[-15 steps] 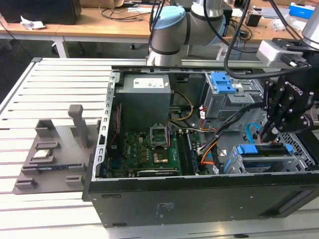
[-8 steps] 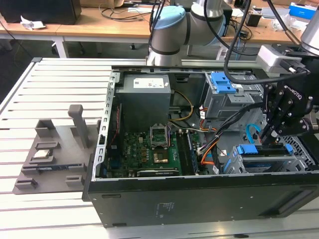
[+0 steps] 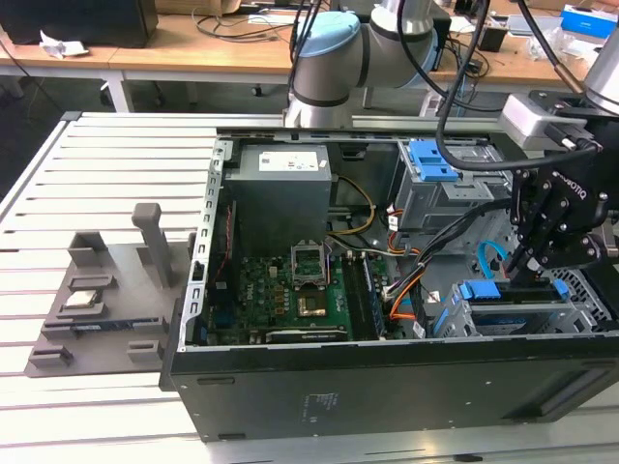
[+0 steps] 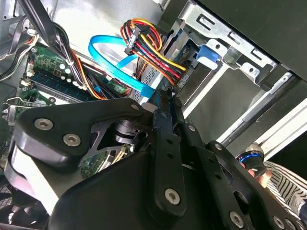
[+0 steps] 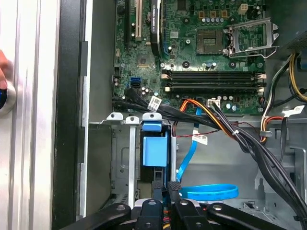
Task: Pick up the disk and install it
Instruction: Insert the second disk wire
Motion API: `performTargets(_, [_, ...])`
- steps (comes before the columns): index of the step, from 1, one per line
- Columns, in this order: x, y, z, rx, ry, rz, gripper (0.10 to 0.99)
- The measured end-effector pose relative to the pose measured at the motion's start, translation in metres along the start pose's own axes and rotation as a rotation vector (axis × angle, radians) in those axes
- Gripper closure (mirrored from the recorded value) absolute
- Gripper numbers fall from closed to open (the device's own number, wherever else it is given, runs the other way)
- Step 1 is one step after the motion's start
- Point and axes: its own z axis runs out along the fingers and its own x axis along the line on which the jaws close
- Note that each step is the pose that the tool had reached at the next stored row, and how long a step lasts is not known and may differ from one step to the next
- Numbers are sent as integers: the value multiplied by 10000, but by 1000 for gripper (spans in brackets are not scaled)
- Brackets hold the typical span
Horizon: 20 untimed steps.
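One gripper (image 3: 528,261): fingers drawn together, nothing seen clasped.
Disk (image 3: 522,288): judged seated in the drive cage (image 3: 580,304), directly beneath the fingertips.
Long axis: laid crosswise under the tool.

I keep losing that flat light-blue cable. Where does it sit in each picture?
Exterior view: the light-blue cable curves inside the case, toward the exterior view's right.
Second wrist view: it loops beside red-and-yellow wires.
First wrist view: it lies coiled near a blue latch.
Shared landmark: the green motherboard.
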Motion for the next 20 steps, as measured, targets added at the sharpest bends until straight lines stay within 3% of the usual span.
performTargets(15, [3,-22,76,2,1,-6,925])
performTargets(18, [2,-22,82,1,-11,-7,914])
performTargets(19, [3,-22,74,1,-1,-6,851])
performTargets(20, [5,-20,52,1,-6,-6,851])
